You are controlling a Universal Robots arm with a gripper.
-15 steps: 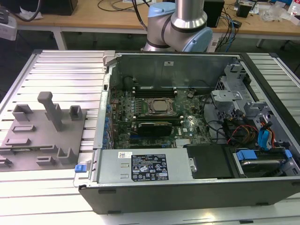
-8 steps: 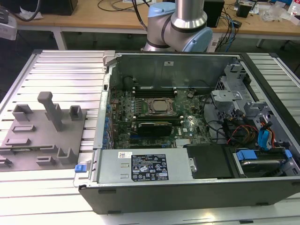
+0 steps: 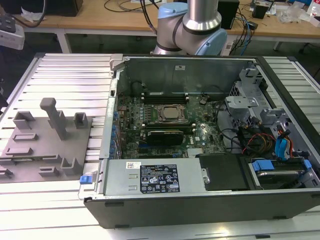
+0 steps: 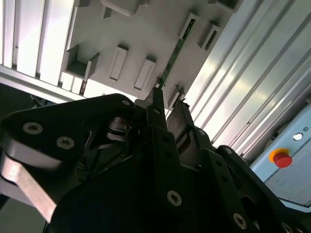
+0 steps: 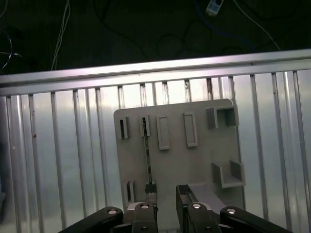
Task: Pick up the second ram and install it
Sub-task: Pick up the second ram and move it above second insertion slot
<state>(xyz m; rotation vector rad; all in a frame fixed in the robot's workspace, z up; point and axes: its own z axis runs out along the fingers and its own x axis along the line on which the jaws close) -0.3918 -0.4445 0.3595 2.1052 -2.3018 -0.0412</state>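
One ram [image 5: 148,155] stands on edge in the tray [image 5: 204,160], below the spread gripper [image 5: 166,190], nearer one finger; centre the gap over it before closing.

Even overhead light fills the exterior view. The ribbed table [image 3: 65,70] shines pale, with glare along its near edge, and the case [image 3: 200,200] interior lies in softer shade. In the second wrist view the pincer [image 4: 169,99] is a black, backlit mass. In the first wrist view the floor [image 5: 146,29] is dark, and the tray [image 5: 194,165] carries short shadows.
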